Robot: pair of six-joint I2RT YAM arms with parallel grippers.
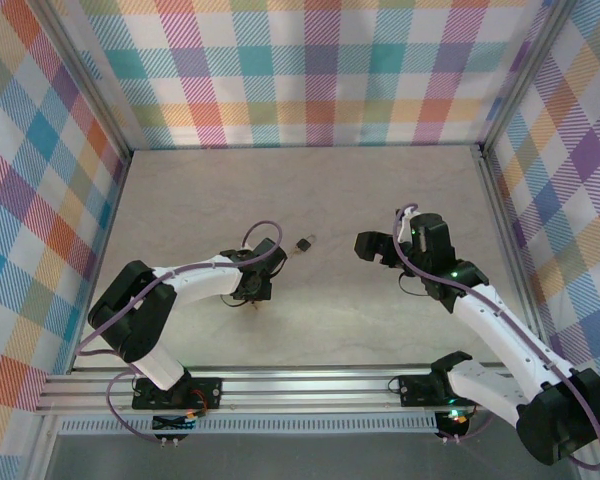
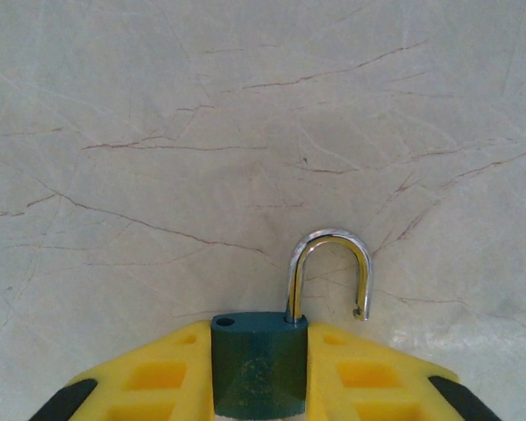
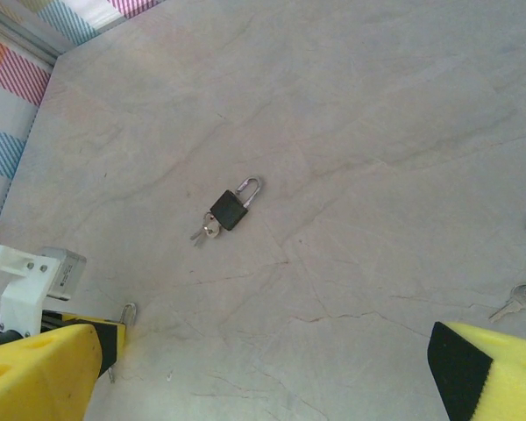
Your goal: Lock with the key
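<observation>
The lock (image 2: 259, 373), a small padlock with a dark green-black body, sits pinched between the two yellow fingers (image 2: 158, 377) of the left claw (image 2: 259, 342). Both pads press flat against its sides with no gap to see, so that claw is nearly closed and has the lock's body in its grip. Its chrome shackle (image 2: 329, 263) points away from the wrist over the marbled table (image 2: 140, 132) and stands open: one leg is in the body, and the free end hangs clear of its hole. Farther out, near the middle of the table, lies a second padlock (image 3: 231, 209), also unlatched, with small silver keys (image 3: 206, 231) touching its base. More keys (image 3: 517, 303) lie at the edge of the right wrist view. Which of these is the key for the held lock I cannot tell. The right claw (image 3: 272, 351) hangs above the table, spread wide and empty. The step in hand looks like securing the lock. Next, I judge, the right claw must come and take over the lock, whose keyhole end the left fingers may be covering.
</observation>
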